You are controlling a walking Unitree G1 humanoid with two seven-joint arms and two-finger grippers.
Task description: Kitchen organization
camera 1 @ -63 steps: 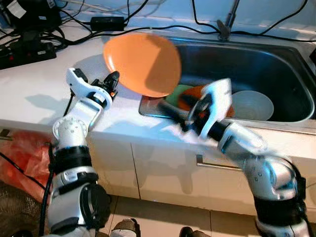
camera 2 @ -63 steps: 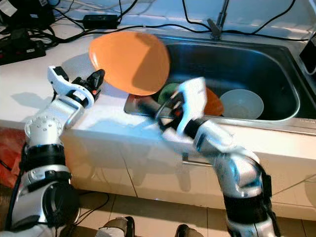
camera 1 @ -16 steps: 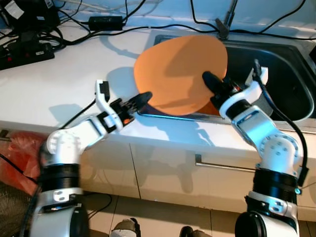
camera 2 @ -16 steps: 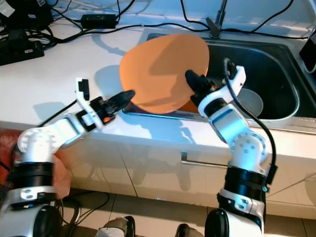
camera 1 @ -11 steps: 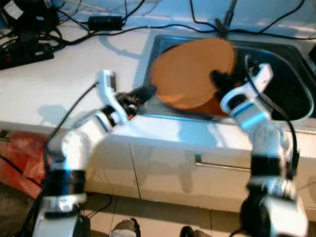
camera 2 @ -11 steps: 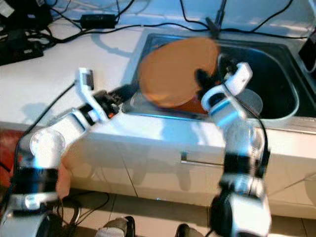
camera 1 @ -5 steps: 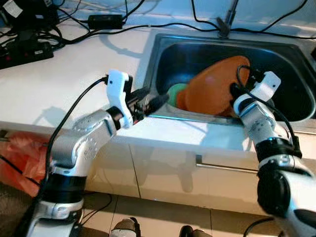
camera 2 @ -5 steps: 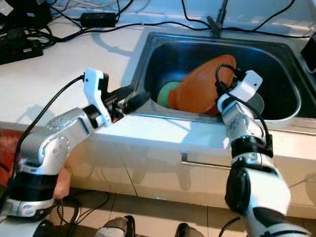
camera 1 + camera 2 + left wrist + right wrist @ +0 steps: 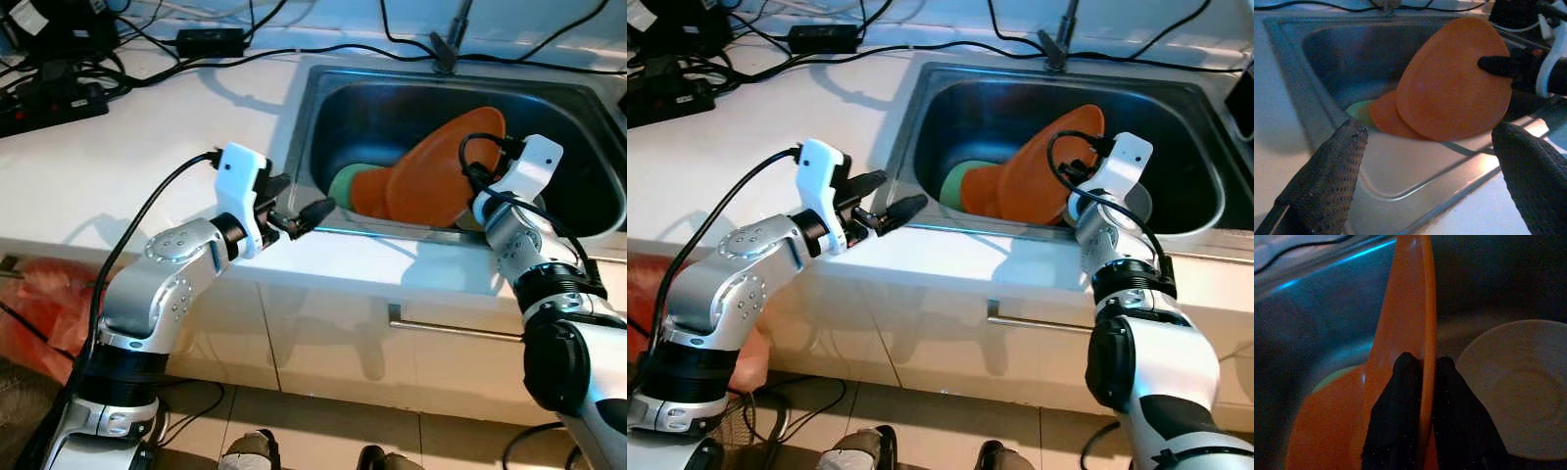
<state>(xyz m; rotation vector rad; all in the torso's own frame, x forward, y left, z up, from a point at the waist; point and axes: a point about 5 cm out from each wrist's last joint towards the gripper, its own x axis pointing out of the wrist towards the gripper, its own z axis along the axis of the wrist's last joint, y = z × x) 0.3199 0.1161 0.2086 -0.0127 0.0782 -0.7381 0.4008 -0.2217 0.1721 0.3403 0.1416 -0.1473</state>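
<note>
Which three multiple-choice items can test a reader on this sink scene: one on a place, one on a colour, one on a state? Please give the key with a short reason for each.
1. Where is the large orange plate?
A. flat on the white counter
B. tilted inside the sink
C. on the floor

2. What colour is the small dish partly hidden under the orange plates?
A. green
B. black
C. purple

3. How do the fingers of the left gripper stand?
A. shut on the plate
B. shut on a cable
C. open, holding nothing

Key:
1 B: the plate leans in the steel basin, its rim pinched by the right gripper.
2 A: a green edge shows beside the lower orange plate in the left wrist view.
3 C: the two black fingers are spread apart near the sink's front corner, with nothing between them.
</note>
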